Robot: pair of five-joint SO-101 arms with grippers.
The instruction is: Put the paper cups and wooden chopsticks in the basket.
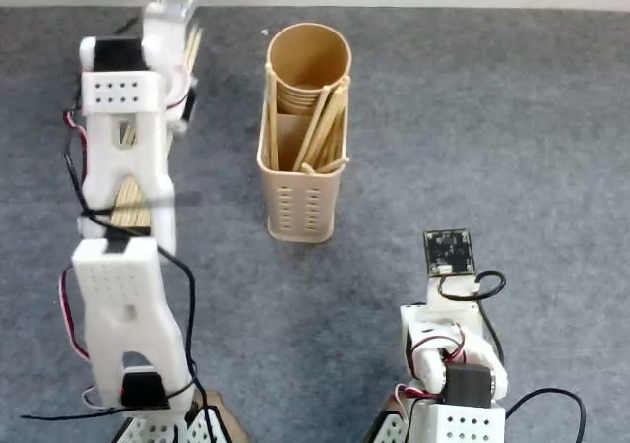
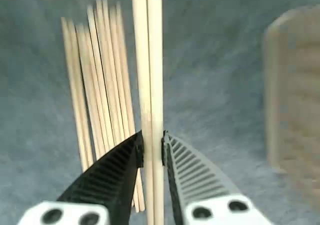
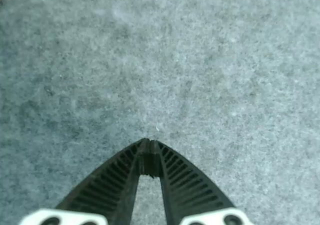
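High view, starting left of the basket [image 1: 300,202]: the left arm stretches out along the desk [image 1: 512,118]. The left gripper [image 2: 152,146] is clamped on a pair of chopsticks [image 2: 148,60], pressed side by side between the jaws. In the left wrist view the pair runs straight out past the fingertips. The loose pile of chopsticks [image 2: 97,75] lies on the desk just beside it, on the side away from the basket.

The basket stands upright near the middle of the desk. A paper cup [image 1: 309,57], seemingly the top of a nested stack, sits in its far end. Several leaning sticks [image 1: 325,133] rest in the basket just in front of the cup.

Right of the basket and nearer the robot's base, the right arm is folded back. In the right wrist view the right gripper [image 3: 150,157] has its jaws pressed together on nothing, over bare desk.

The cups look dealt with, so the step in hand is judged to be moving the chopsticks, with this pair gripped and the pile waiting. The next move calls for lifting the pair clear of the pile and carrying it across to above the basket. The sticks must then be tipped end-down over the open part and released without knocking the leaning sticks.
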